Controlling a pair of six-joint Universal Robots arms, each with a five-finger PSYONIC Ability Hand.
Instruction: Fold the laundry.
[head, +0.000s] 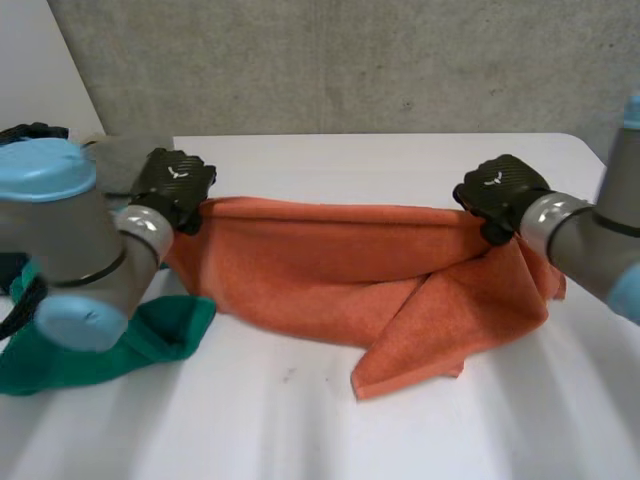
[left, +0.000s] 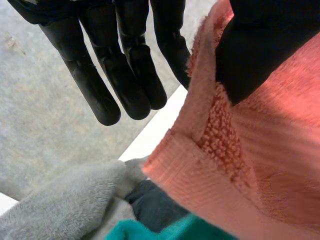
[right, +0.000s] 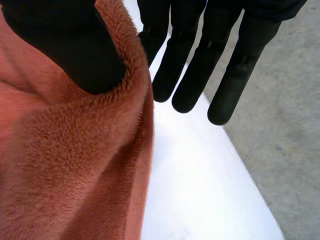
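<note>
Left hand (head: 172, 185) is pinching the far-left corner of the orange towel (head: 330, 270). In its wrist view I am seeing the thumb (left: 255, 55) pressing the terry edge (left: 215, 150) against the nearest of its straight fingers (left: 130, 75), while the others are standing clear of the cloth. Right hand (head: 497, 192) is gripping the far-right corner in the same manner, with its thumb (right: 75, 50) bearing on the pile (right: 75, 165) and straight fingers (right: 200, 65) on the other side of the edge. Between the two hands the towel's far edge is running nearly straight. Its body is sagging toward the near side and lying on the white desk (head: 400, 430), one flap pointing near at right of centre. A green cloth (head: 150, 335) is lying at the near left, partly under the left arm. A grey cloth (head: 125, 160) is sitting just left of the left hand, and I am also making out a dark cloth (left: 155, 205) between the grey and the green.
</note>
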